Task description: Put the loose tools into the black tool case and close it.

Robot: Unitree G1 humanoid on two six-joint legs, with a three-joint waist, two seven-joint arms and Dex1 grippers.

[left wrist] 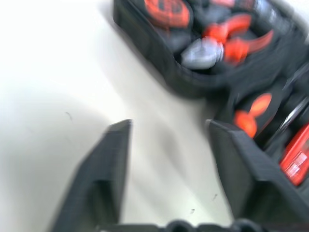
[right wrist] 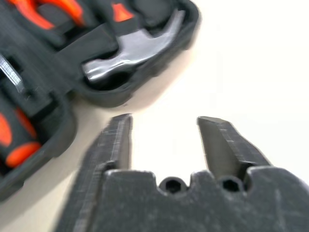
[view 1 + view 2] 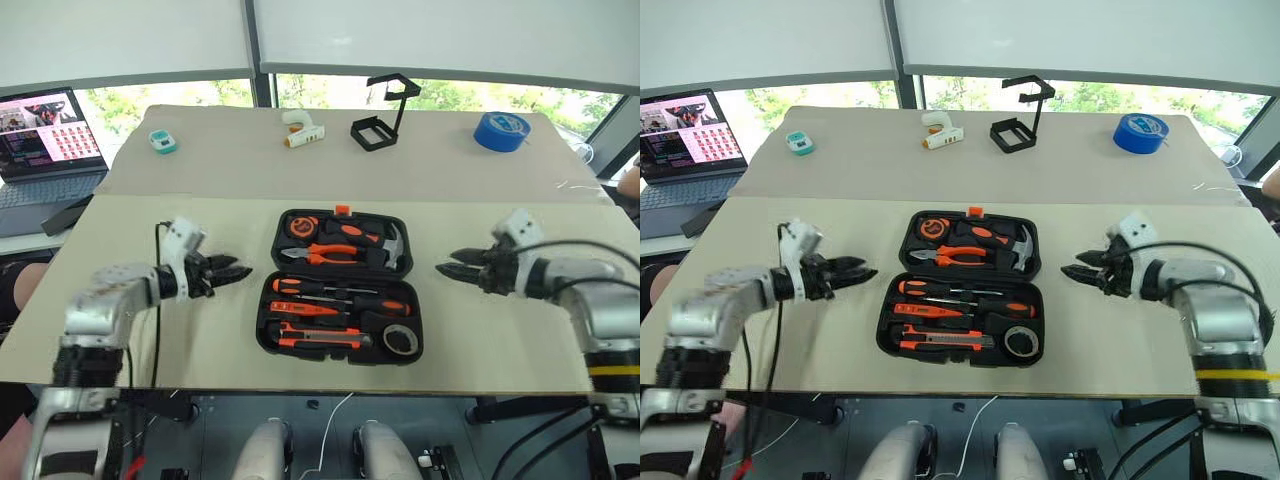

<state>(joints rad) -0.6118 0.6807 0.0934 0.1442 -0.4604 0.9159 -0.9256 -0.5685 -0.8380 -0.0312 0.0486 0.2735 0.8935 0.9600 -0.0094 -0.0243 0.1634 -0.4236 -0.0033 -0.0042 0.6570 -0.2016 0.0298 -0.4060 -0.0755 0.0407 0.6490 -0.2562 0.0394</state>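
Note:
The black tool case [image 3: 263, 335] lies open and flat at the table's middle. In its near half lie two orange-and-black screwdrivers [image 3: 322, 288], a slim orange tester screwdriver [image 3: 312, 322], a utility knife [image 3: 322, 340] and a small dark tape roll [image 3: 402, 341]. The far half holds pliers [image 3: 330, 255] and a hammer [image 2: 130, 50]. My left gripper [image 3: 238, 269] hovers open just left of the case, pointing at it. On the case's right, my right gripper [image 3: 447, 268] is open too. Both are empty, as the wrist views of the left gripper [image 1: 169, 130] and right gripper [image 2: 164, 121] show.
At the table's back stand a black wire-frame stand [image 3: 385, 118], a big blue tape roll [image 3: 502, 131], a white-orange gun-shaped tool [image 3: 302, 130] and a small teal gadget [image 3: 162, 141]. A laptop [image 3: 45, 140] sits at far left. The table's front edge runs just below the case.

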